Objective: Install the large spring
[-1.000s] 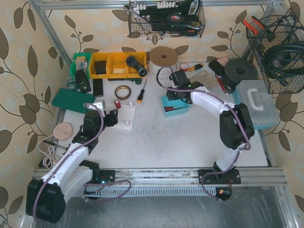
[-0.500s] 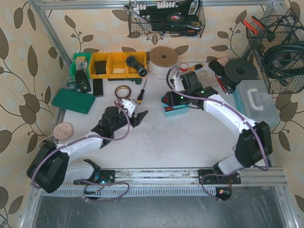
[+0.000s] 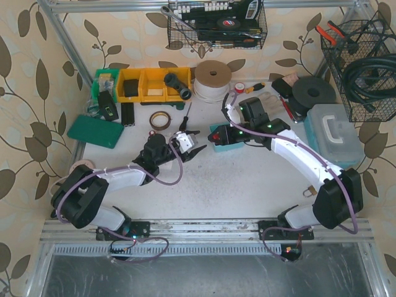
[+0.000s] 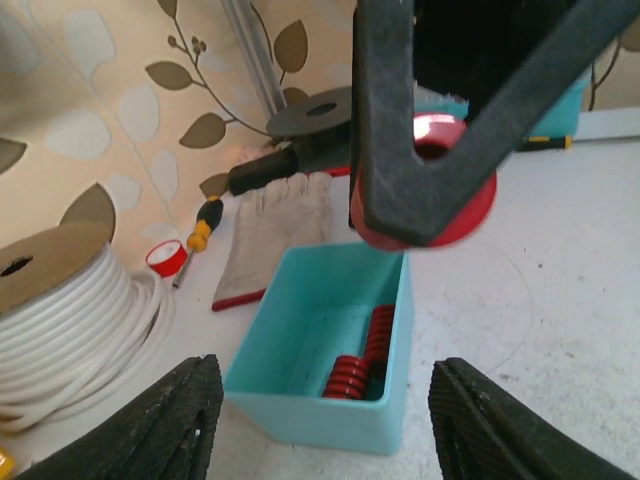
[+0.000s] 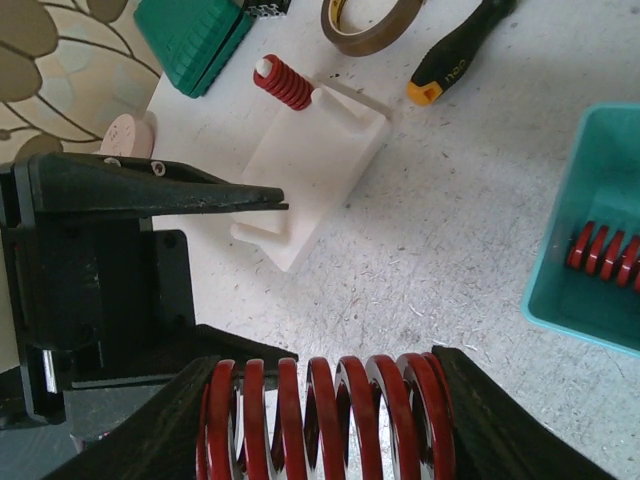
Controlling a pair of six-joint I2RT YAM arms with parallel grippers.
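Observation:
The large spring, red with thick coils, lies crosswise between my right gripper's fingers, which are shut on its two ends. In the top view that gripper hangs over the left end of the teal box. My left gripper points right toward it, open with nothing between its fingers. From the left wrist view I see the spring end-on in the right gripper's black fingers. The white fixture plate carries a small red spring on a peg.
Several smaller red springs lie in the teal box. A screwdriver, tape roll and green case lie behind the plate. A glove and white cable spool are further back. A clear case stands right.
My left arm has swung from the table's left side rightward to beside the teal box, its jaws narrowing. The right gripper has risen over the box with the spring.

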